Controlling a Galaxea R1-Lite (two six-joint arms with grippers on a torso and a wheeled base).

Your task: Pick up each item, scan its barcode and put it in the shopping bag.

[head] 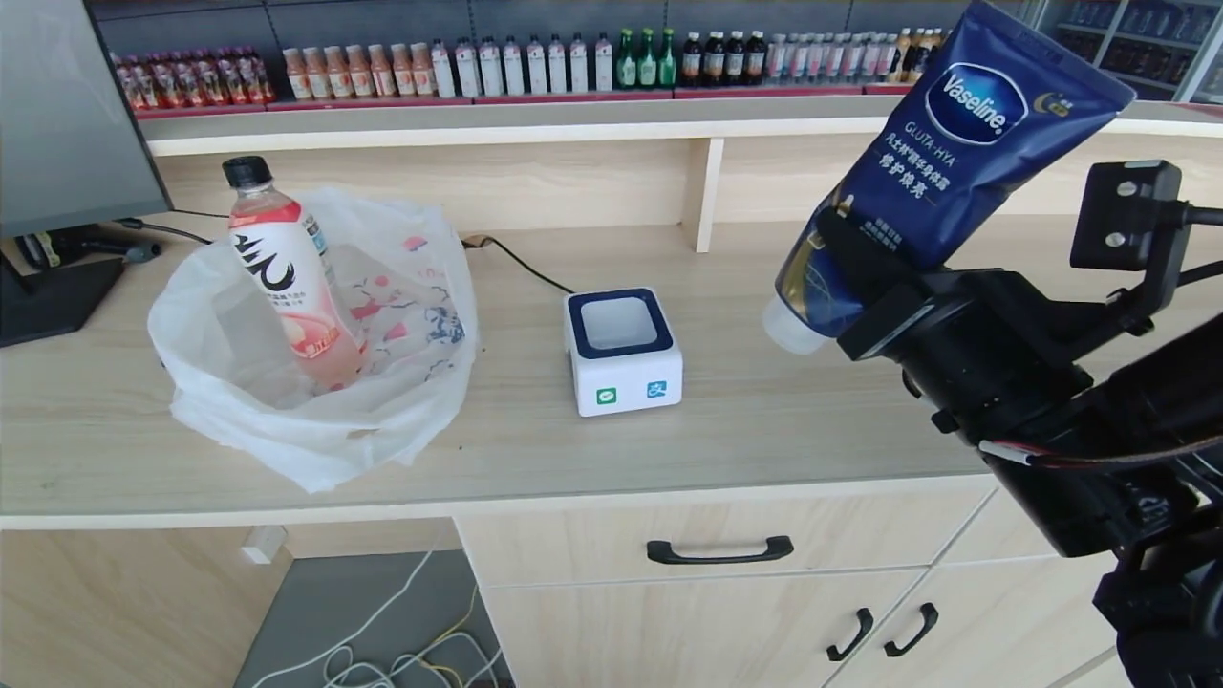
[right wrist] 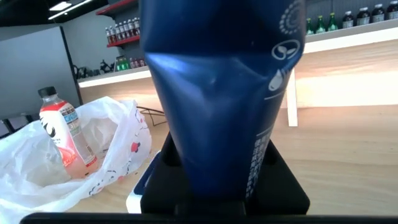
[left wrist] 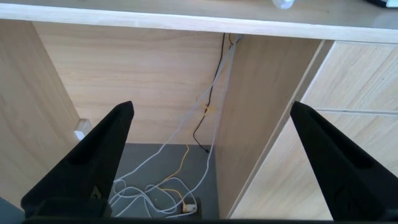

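A dark blue lotion tube (head: 955,143) is held high at the right, tilted, with its white cap pointing down toward the counter. My right gripper (head: 860,277) is shut on its lower part; the tube (right wrist: 217,93) rises between the jaws. The white scanner with a blue rim (head: 623,349) sits mid-counter, left of and below the tube. The white plastic shopping bag (head: 401,411) lies open at the left with a pink drink bottle (head: 287,277) standing in it. My left gripper (left wrist: 211,109) is open in front of the counter, holding nothing.
A monitor (head: 67,115) stands at the far left. A shelf of drink bottles (head: 535,62) runs along the back, with an upright wooden divider (head: 705,191) behind the scanner. Drawers with black handles (head: 719,551) front the counter. Loose cables (left wrist: 168,186) lie on the floor beneath.
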